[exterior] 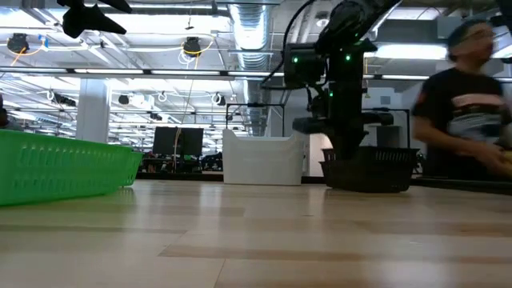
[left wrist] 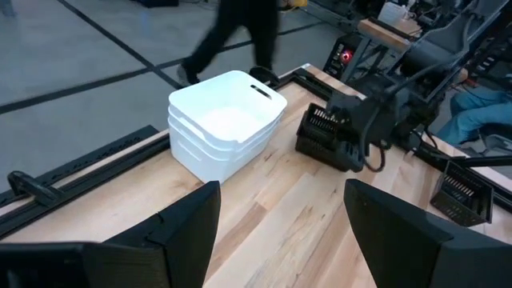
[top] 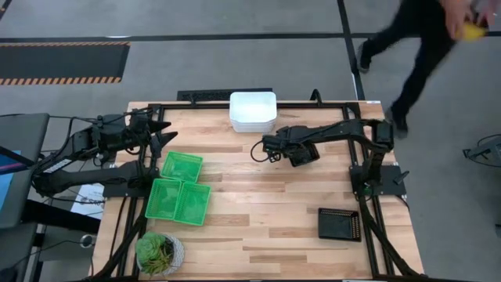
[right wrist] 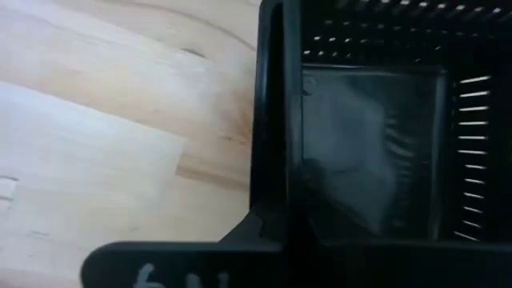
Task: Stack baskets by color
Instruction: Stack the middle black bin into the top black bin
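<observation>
Right now our right gripper (top: 301,154) is clenched on the rim of a black basket (left wrist: 328,136) near mid-table. The wrist view looks straight down past one finger on the wall, solid floor beside it. We read this as a carry: the pinch on one wall lets us lift it and drop it into another black one.

Likely target is the black basket stack (top: 339,224), well behind and off to the side of that gripper, near our right arm's base. Whether it is one basket or two nested, we cannot tell.

White baskets (top: 253,111) are already nested, just ahead of the right gripper at the far table edge, so done. Three green baskets (top: 182,190) lie unstacked, side by side, just beside our left gripper (left wrist: 280,216), which hangs released, fingers apart, waiting.

Nothing sits between the held basket and the black stack. A potted plant (top: 159,252) stands past the greens, out of the way. A person (top: 415,39) walks by beyond the table, not reaching in.
</observation>
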`<state>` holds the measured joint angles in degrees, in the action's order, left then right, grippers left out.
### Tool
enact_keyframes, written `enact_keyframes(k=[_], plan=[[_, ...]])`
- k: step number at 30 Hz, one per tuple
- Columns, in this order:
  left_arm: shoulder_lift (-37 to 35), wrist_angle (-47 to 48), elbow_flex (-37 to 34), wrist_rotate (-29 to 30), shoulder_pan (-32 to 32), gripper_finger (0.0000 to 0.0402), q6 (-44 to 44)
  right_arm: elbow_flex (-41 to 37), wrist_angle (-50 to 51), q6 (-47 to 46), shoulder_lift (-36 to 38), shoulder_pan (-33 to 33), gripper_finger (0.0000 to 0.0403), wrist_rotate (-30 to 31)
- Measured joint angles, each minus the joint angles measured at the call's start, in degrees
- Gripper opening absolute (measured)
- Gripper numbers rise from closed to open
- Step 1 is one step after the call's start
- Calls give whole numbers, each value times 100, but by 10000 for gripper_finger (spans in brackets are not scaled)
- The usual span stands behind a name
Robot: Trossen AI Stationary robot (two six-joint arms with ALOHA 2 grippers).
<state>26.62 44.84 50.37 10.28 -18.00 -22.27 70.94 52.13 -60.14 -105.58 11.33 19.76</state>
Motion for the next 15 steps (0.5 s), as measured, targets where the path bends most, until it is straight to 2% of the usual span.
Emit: enact_keyframes(k=[7, 15], plan=[[2, 103, 0, 48, 0, 256, -3, 4, -74, 303, -151, 134, 41, -61], [0, 87, 0, 214, 0, 256, 62, 61, -51, 904, -9, 601, 87, -167]])
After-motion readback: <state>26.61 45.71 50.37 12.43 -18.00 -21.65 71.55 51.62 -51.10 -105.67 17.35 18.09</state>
